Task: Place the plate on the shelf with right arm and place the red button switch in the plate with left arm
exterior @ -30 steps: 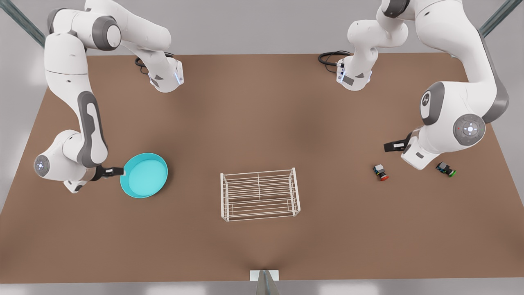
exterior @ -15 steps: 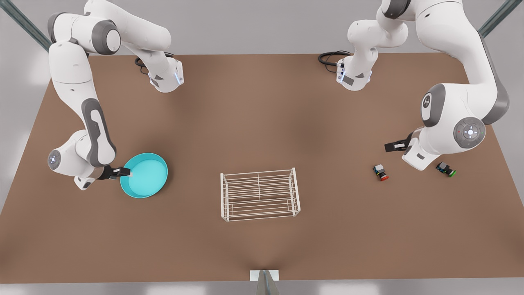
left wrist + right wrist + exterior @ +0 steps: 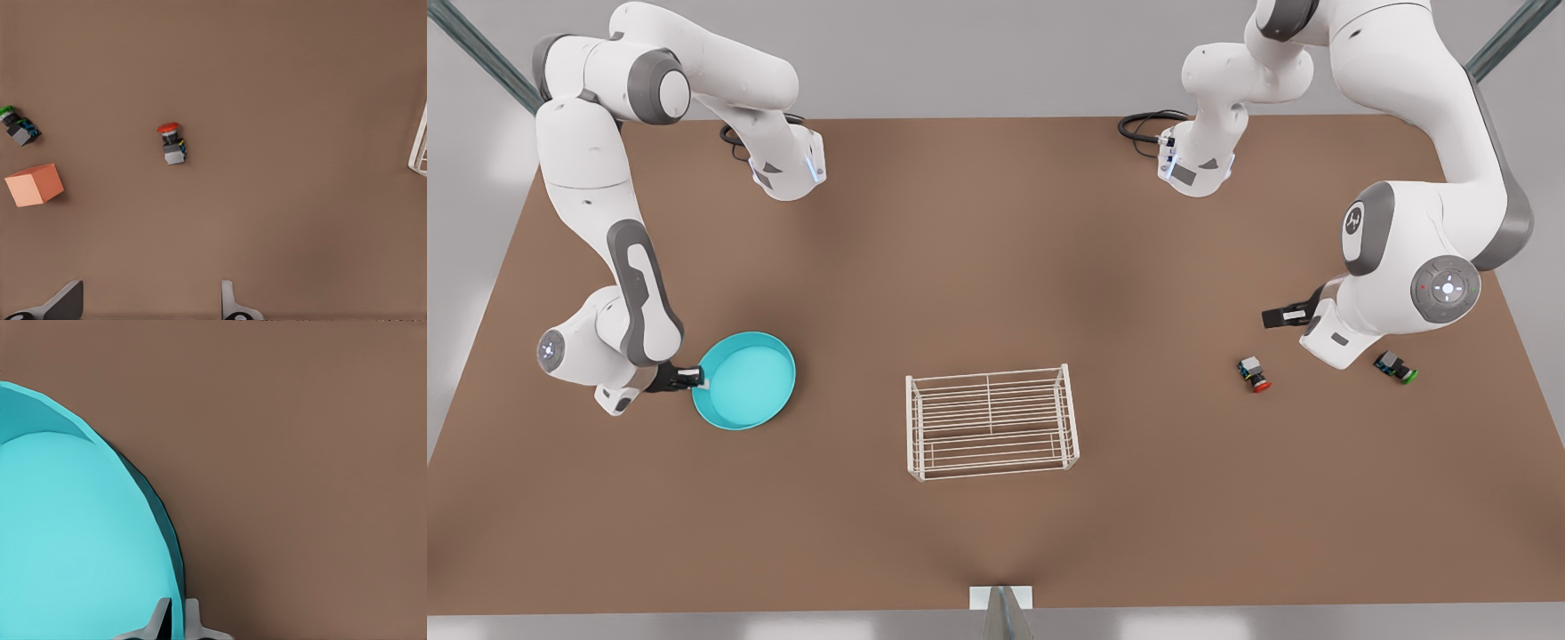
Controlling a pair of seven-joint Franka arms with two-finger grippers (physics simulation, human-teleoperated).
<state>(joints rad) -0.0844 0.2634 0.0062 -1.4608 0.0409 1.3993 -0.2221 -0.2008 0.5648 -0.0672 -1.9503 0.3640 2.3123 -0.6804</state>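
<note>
The turquoise plate (image 3: 745, 380) lies on the table at the front view's left. My right gripper (image 3: 696, 380) is shut on its rim; in the right wrist view the fingers (image 3: 160, 617) pinch the plate's (image 3: 73, 540) edge from both sides. The white wire shelf (image 3: 991, 423) stands at the table's middle. At the front view's right lies the red button switch (image 3: 1254, 374), on its side. My left gripper (image 3: 1282, 316) hovers open a little behind and above it; the left wrist view shows the switch (image 3: 172, 143) well ahead of the open gripper (image 3: 148, 308).
A green-capped switch (image 3: 1396, 367) lies right of the red one, partly behind the left arm. The same green-capped switch (image 3: 17, 126) and an orange cube (image 3: 35, 184) appear in the left wrist view, along with a corner of the shelf (image 3: 420, 143). Both arm bases stand at the table's far edge.
My right gripper has moved in over the plate's rim and closed on it; the plate has shifted slightly toward the front view's right. The left arm has barely moved.
</note>
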